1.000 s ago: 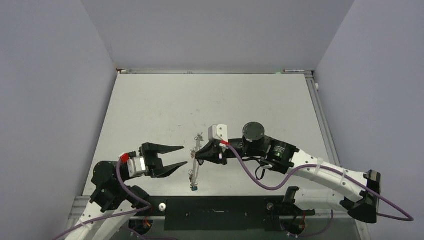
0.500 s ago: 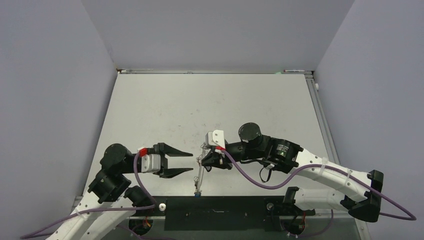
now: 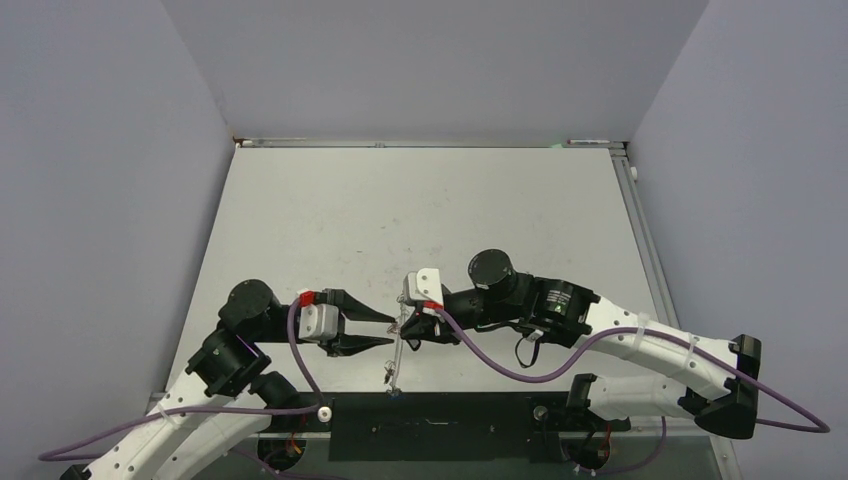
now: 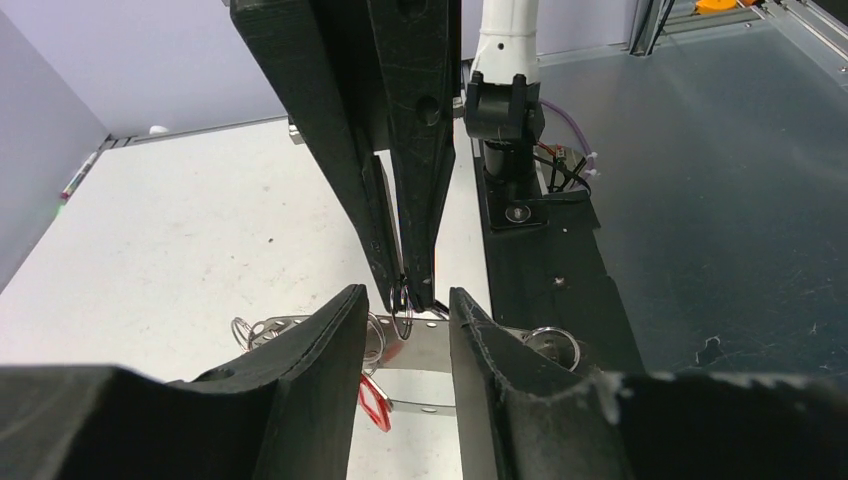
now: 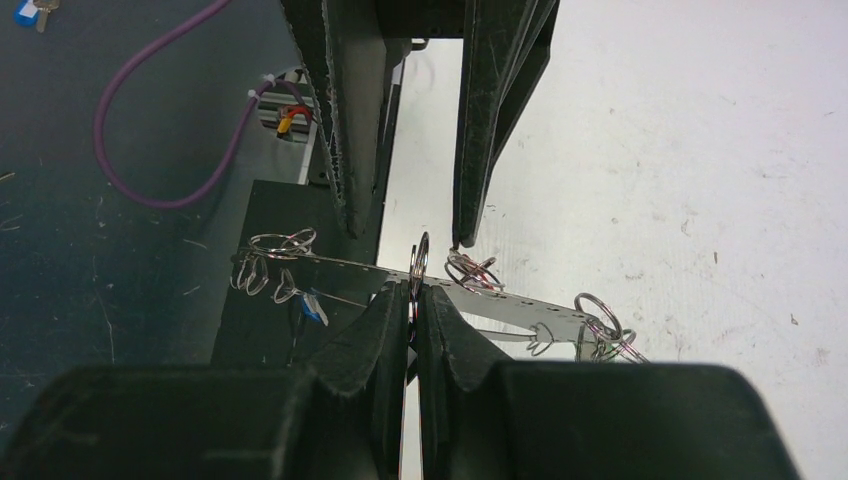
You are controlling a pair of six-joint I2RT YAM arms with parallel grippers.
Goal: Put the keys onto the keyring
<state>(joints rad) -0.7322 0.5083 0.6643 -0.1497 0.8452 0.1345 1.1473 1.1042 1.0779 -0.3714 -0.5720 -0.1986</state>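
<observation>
So far: keyring [image 3: 396, 345] hangs mid-air near the table's [image 3: 400, 220] front edge, tags [image 4: 372, 400] dangling.
Right gripper [image 5: 413, 298]: pinched on a small ring [image 5: 416, 260].
Left gripper [image 4: 406, 305]: jaws apart around it, holding nothing.
Left: threading, I'd judge.

I've got the long thin grey metal keyring [image 3: 396, 350] in view: a narrow loop, one side of it a flat strip punched with holes. From overhead it runs near to far. The right gripper [image 5: 412, 292] pinches it at a small round loop near its middle, and that loop stands on edge. Small silver split rings [image 5: 270, 262] bunch at both ends of the strip. A blue plastic tag [image 5: 312, 308] dangles under the near end, and a red plastic tag [image 4: 375, 400] hangs below the strip. I can't make out any key blades.
</observation>
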